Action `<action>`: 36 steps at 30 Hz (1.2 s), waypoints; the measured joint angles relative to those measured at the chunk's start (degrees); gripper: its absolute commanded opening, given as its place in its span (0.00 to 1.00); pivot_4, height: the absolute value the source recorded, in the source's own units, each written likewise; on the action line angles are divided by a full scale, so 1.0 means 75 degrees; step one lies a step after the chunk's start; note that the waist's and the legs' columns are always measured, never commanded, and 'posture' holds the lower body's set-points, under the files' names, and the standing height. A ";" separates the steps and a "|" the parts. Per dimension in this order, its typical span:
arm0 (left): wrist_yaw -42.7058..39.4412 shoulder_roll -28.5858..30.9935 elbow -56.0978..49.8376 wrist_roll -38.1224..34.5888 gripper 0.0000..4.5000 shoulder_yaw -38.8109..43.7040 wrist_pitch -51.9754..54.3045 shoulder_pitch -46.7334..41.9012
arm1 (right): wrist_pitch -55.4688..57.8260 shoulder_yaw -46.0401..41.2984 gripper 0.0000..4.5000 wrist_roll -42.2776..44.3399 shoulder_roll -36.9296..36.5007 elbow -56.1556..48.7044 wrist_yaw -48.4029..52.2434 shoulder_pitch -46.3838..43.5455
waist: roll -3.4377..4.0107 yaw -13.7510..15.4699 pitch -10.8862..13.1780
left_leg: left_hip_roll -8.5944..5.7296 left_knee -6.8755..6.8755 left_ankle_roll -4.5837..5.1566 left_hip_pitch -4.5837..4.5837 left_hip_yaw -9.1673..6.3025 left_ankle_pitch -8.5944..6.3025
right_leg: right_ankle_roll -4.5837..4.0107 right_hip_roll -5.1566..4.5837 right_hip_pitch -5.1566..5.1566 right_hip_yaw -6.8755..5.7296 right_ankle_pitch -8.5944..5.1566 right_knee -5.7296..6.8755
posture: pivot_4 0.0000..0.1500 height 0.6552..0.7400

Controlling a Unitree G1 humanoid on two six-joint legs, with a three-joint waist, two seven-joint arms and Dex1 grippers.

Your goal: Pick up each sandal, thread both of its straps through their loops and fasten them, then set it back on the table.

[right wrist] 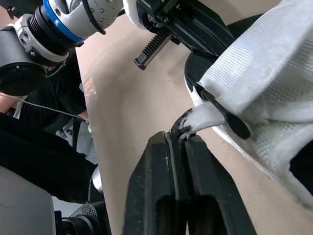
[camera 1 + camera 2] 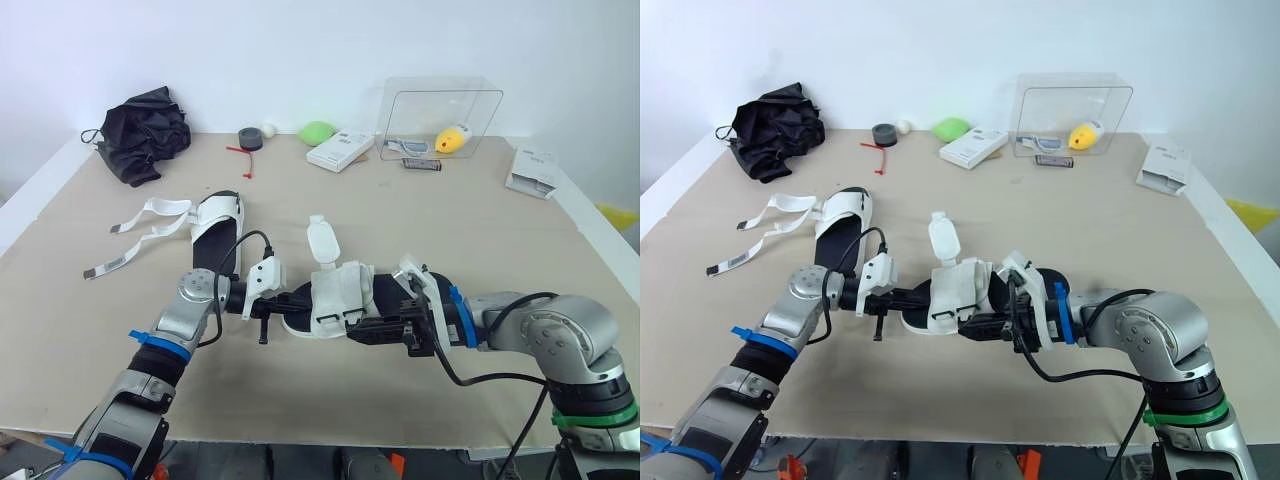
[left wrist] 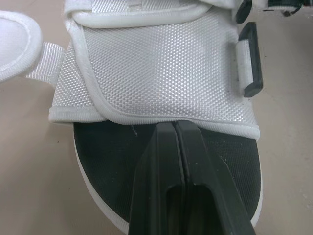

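A white sandal with a black sole [image 2: 335,292] lies mid-table between my two grippers. My left gripper [image 2: 298,298] is shut, its fingers [image 3: 174,147] lying together on the black footbed with their tips at the edge of the white upper [image 3: 156,63]. From the other side my right gripper [image 2: 354,329] is shut on the end of a white strap [image 1: 205,117], which comes out of a black loop [image 1: 230,120] on the sandal's side. One strap flap [image 2: 322,240] sticks up loose. The second sandal [image 2: 216,232] lies further back on the left, with its two long straps [image 2: 140,235] spread out on the table.
Along the back edge sit a black crumpled cloth [image 2: 145,130], a tape roll [image 2: 250,138], a green object [image 2: 318,132], a white box [image 2: 340,151] and a clear case [image 2: 440,115] holding a yellow item. A white packet [image 2: 530,172] lies at the right.
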 measured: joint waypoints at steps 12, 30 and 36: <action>-0.0028 -0.0049 0.0010 0.0000 0.00 -0.0020 -0.0001 -0.0034 | -0.0334 0.0141 0.02 0.0152 -0.0702 -0.0509 0.0638 0.0530 | -0.0001 0.0019 0.0002 | -0.0008 -0.0002 0.0000 -0.0013 -0.0009 -0.0001 | 0.0008 -0.0009 -0.0001 -0.0011 -0.0009 -0.0005 | 1.00 1.00; -0.0073 -0.0075 0.0061 -0.0005 0.00 -0.0029 -0.0092 -0.0087 | -0.1090 -0.0871 0.02 0.3329 0.0032 0.0523 -0.0869 -0.1214 | -0.0023 0.0026 0.0026 | -0.0009 -0.0008 0.0000 -0.0023 -0.0017 -0.0004 | -0.0001 -0.0023 0.0002 -0.0020 -0.0003 -0.0031 | 1.00 1.00; -0.0083 -0.0076 0.0063 -0.0006 0.00 -0.0050 -0.0117 -0.0090 | -0.1087 0.0194 0.02 0.1582 0.0767 0.1755 -0.2352 -0.1783 | -0.0020 0.0017 0.0020 | -0.0011 -0.0008 0.0003 -0.0030 0.0001 -0.0004 | -0.0034 -0.0041 0.0000 -0.0022 0.0020 -0.0034 | 1.00 1.00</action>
